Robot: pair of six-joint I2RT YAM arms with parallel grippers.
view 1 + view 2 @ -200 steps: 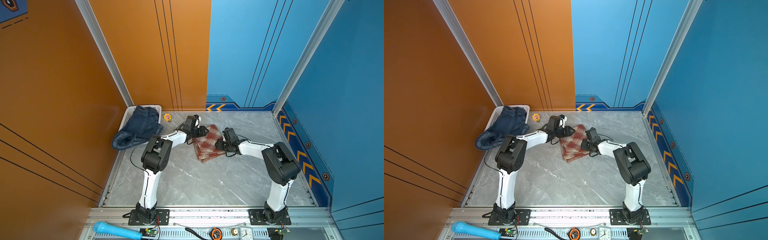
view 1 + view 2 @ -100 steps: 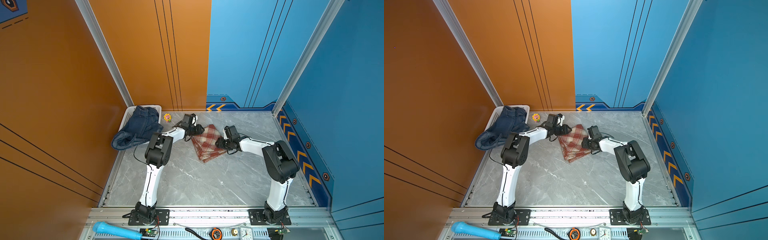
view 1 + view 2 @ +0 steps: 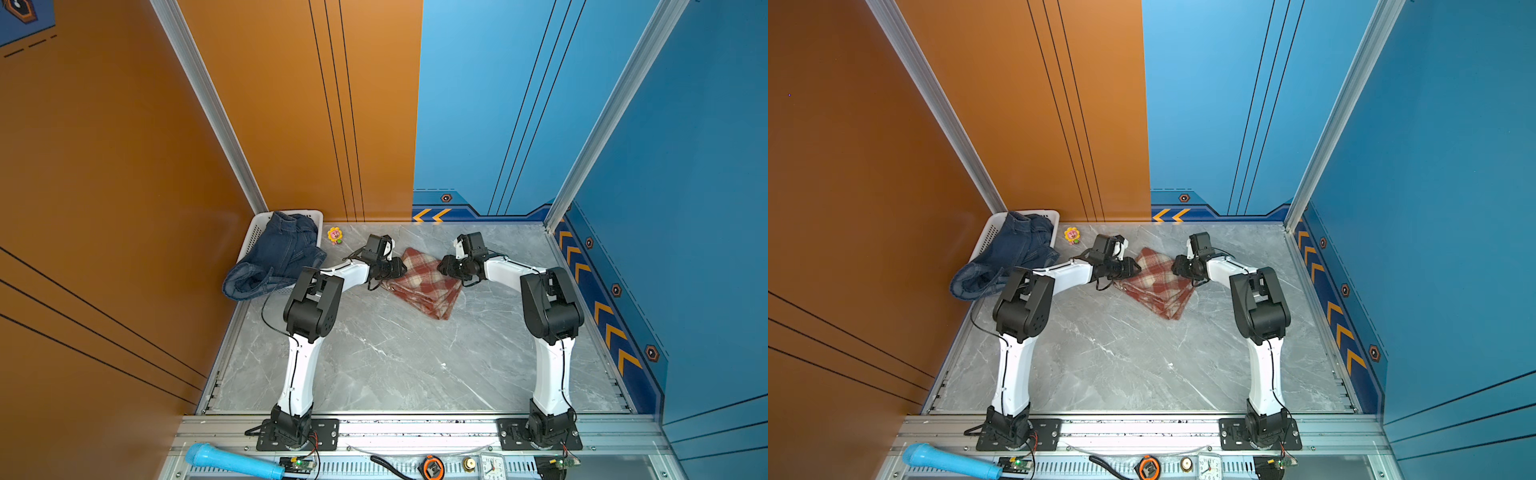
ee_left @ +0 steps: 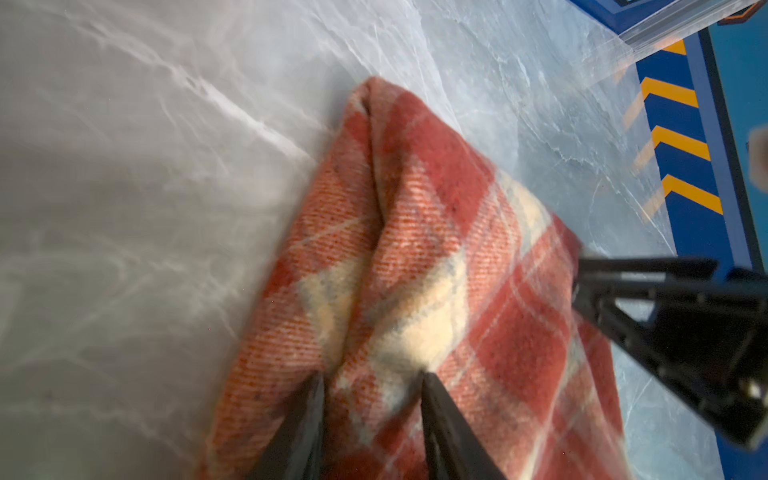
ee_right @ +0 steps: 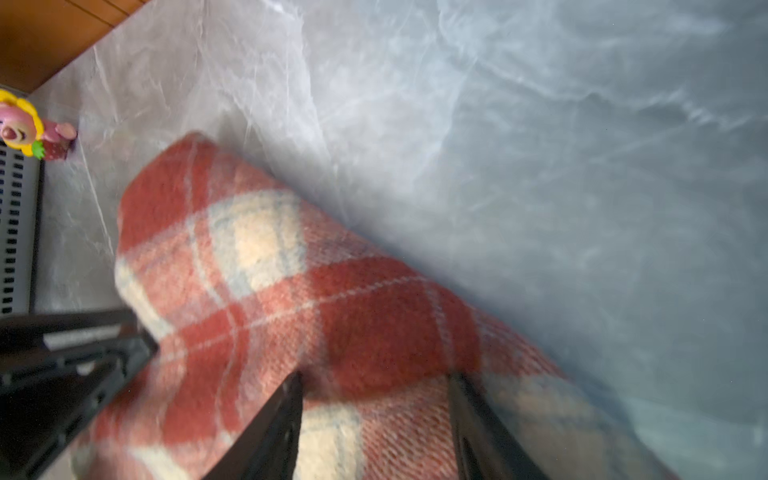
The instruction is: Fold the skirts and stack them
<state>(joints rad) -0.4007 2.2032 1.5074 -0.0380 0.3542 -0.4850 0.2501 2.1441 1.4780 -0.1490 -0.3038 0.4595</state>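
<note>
The red, cream and tan plaid skirt (image 3: 424, 286) (image 3: 1158, 286) lies folded on the grey marble table, seen close in the wrist views (image 4: 436, 232) (image 5: 291, 291). My left gripper (image 3: 401, 268) (image 3: 1136, 268) (image 4: 372, 382) sits at the skirt's left edge, part open around a raised ridge of plaid cloth. My right gripper (image 3: 442, 266) (image 3: 1176, 266) (image 5: 376, 382) rests on the skirt's right edge, jaws apart with flat cloth between them. The dark blue denim skirts (image 3: 282, 253) (image 3: 1013, 249) hang bunched out of the basket.
A white perforated basket (image 3: 253, 232) (image 3: 990, 232) stands in the back left corner. A small yellow and pink flower toy (image 3: 335, 235) (image 3: 1072, 235) (image 5: 20, 124) stands beside it. Orange and blue walls enclose the table. Tools lie on the front rail.
The right wrist has shifted toward the back wall and its jaws have widened. The left gripper has stayed at the skirt's left edge; the skirt has turned, its front corner swinging to the right.
</note>
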